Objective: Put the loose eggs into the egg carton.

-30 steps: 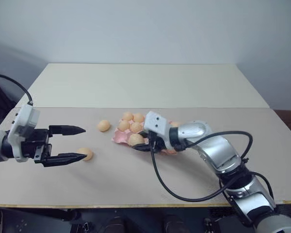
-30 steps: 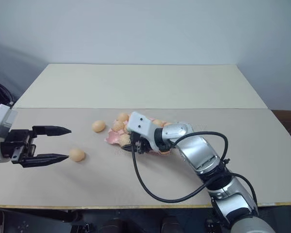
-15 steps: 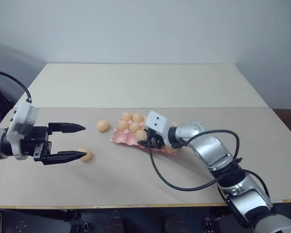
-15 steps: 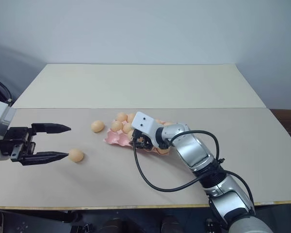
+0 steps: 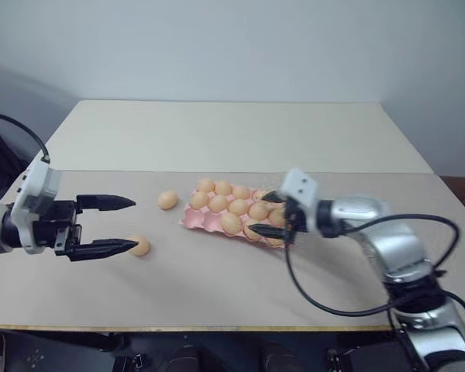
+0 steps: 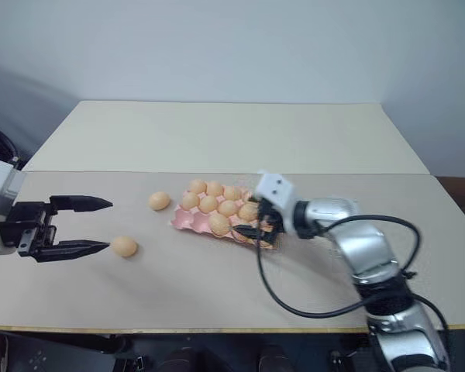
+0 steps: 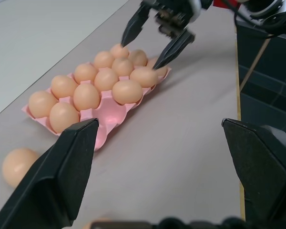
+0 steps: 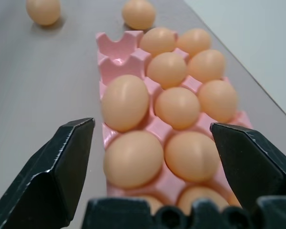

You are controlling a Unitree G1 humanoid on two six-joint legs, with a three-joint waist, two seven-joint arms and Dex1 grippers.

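Hovering with its two black fingers spread wide and nothing between them, the right gripper (image 5: pixel 265 213) is sitting just over the near right end of the egg carton (image 5: pixel 195 220), its tips straddling the last cups there without clearly touching an egg. Reaching outward from that claw, the pink tray is lying on the table (image 5: pixel 217 287) nearly full: the right wrist view is showing eggs seated in every cup along the rows except two bare cups side by side at the far corner (image 8: pixel 115 45), though the cups nearest the claw are partly hidden. Two loose eggs are lying beyond that end of the carton, away from the right gripper: one (image 5: pixel 168 199) just beside the carton's far left corner, the other (image 5: pixel 139 246) well apart from it, nearer the table's front edge. The left gripper (image 5: pixel 118 225) is waiting on that side of the carton, its fingers also wide apart and holding nothing, with the lower fingertip held well above the nearer loose egg. Judging from this, most of the job is looking done, with two eggs remaining to be placed, and I can see two free cups.
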